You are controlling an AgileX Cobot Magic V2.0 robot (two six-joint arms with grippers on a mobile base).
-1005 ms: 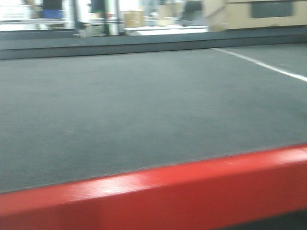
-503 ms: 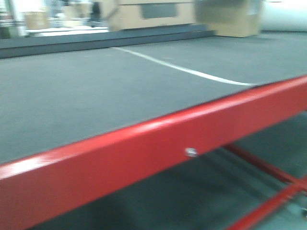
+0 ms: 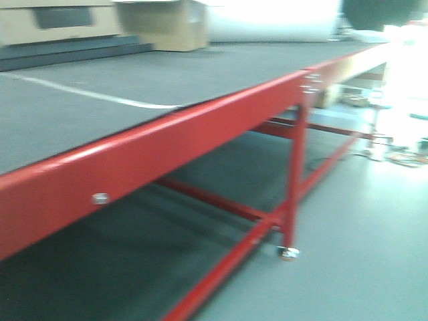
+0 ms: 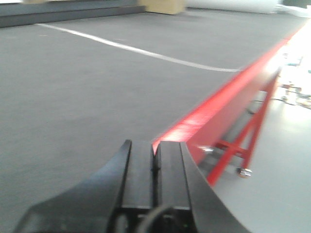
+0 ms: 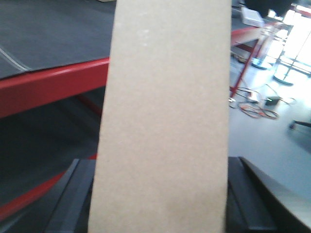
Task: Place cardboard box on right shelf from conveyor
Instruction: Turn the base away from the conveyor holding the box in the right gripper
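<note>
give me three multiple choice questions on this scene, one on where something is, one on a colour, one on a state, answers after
1. Where is the cardboard box?
A. lying on the belt
B. on the floor
C. held in the right pincer

2. What colour is the conveyor's frame?
A. red
B. blue
C. yellow

3. How is the left pincer?
A. wide open
B. shut, with nothing in it
C. shut on a blue bin

Answers:
1 C: the right wrist view shows black fingers on either side of the box.
2 A: the front view shows it glossy red.
3 B: the left wrist view shows its two halves pressed together with nothing between them.
</note>
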